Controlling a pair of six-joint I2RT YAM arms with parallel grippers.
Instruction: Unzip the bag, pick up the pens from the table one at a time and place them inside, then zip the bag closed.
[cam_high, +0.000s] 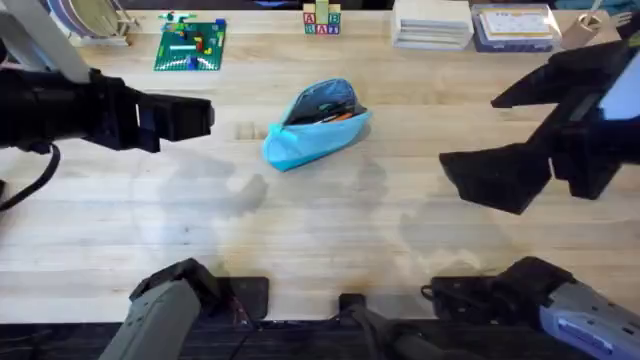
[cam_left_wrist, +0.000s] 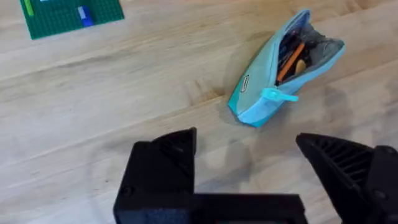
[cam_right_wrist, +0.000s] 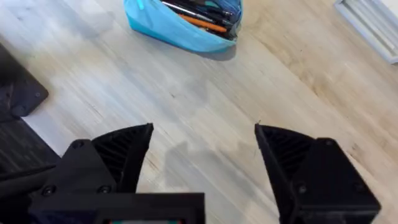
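Observation:
The light blue bag (cam_high: 315, 130) lies unzipped on the table (cam_high: 320, 230), a little behind its middle. Inside its open mouth lie the pens: an orange one (cam_high: 335, 117) and dark ones (cam_right_wrist: 193, 9). In the left wrist view the bag (cam_left_wrist: 280, 68) shows the orange pen (cam_left_wrist: 290, 61) through the gap. My left gripper (cam_high: 195, 117) hovers to the bag's left, open and holding nothing (cam_left_wrist: 244, 138). To the bag's right my right gripper (cam_high: 480, 135) hangs above the table, also open and empty (cam_right_wrist: 204, 130), with the bag (cam_right_wrist: 180, 22) ahead of it.
A green brick baseplate (cam_high: 190, 45) lies at the back left. Letter blocks (cam_high: 322, 20), a white box (cam_high: 432, 22) and a blue box (cam_high: 515, 27) line the back edge. Bare wood stretches in front of the bag.

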